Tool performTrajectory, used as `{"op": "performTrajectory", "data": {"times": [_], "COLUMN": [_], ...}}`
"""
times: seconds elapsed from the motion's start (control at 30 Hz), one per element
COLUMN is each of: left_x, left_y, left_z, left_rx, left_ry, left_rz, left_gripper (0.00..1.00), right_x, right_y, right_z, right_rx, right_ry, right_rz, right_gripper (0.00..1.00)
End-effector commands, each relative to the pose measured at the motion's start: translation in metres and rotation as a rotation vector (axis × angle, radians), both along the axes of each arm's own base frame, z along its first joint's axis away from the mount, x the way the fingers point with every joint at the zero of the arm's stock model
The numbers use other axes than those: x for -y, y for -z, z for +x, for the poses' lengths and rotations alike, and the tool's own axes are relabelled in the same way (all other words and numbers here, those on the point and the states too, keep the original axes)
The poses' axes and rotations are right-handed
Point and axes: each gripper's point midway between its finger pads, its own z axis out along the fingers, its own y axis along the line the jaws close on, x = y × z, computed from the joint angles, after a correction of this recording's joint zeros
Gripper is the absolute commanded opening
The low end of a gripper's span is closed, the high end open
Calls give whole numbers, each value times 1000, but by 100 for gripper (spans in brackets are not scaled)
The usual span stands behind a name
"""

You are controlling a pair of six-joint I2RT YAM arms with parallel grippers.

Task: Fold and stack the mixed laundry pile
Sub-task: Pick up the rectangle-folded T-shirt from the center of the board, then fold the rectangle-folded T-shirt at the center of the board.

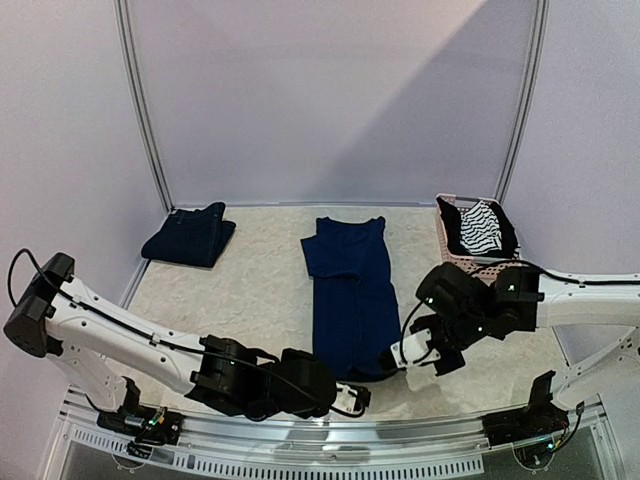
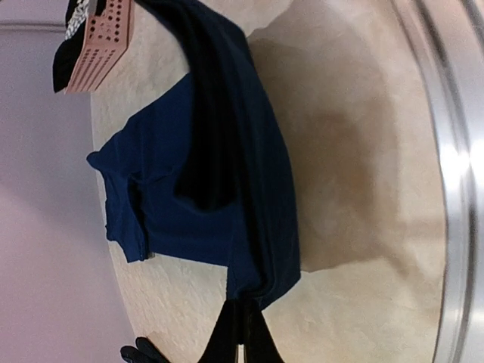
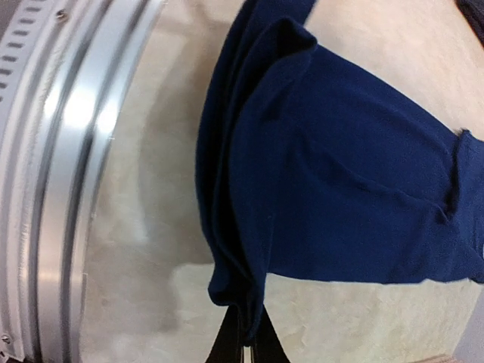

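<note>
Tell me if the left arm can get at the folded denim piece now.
Probably not yet. The left fingers are shut on the navy T-shirt at its near edge. The denim piece lies far left with nothing between, but the shirt must go first.

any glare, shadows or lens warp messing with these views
Top external: a diagonal shadow edge crosses the back wall, and the lens bows the wall posts. Left wrist: bright glare runs along the metal rail, and the navy T-shirt throws a soft shadow on the table. Right wrist: the metal rail glares again and looks slightly blurred.
</note>
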Motion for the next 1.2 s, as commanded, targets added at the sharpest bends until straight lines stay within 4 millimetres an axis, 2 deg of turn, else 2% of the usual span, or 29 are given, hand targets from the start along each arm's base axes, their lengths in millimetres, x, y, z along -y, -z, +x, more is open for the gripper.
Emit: {"op": "performTrajectory", "data": {"times": [0.0, 0.13, 0.23, 0.47, 0.57, 0.7, 0.9, 1.0, 1.17], "left_x": [2, 1, -3, -12, -15, -15, -11, -17, -27], "left_y": [-23, -41, -43, -29, -24, -12, 6, 13, 19], "left_z": [42, 81, 109, 170, 189, 209, 236, 249, 266], "left_rx": [38, 83, 117, 100, 73, 48, 28, 37, 33], "left_ry": [-179, -307, -387, -556, -605, -643, -701, -747, -821], "left_rz": [-125, -220, -248, -311, -336, -330, -324, -319, -335], "left_gripper": [0, 0, 0, 0, 0, 0, 0, 0, 0], "right_x": [7, 11, 12, 8, 6, 7, 9, 9, 8], "right_y": [-29, -41, -41, -36, -33, -20, 11, 25, 37], "right_z": [47, 91, 119, 187, 215, 248, 272, 279, 290], "right_rx": [111, 204, 235, 283, 286, 260, 222, 207, 200], "right_ry": [129, 274, 365, 531, 581, 641, 678, 690, 718], "right_rz": [78, 143, 168, 207, 207, 195, 138, 117, 108], "right_gripper": [0, 0, 0, 0, 0, 0, 0, 0, 0]}}
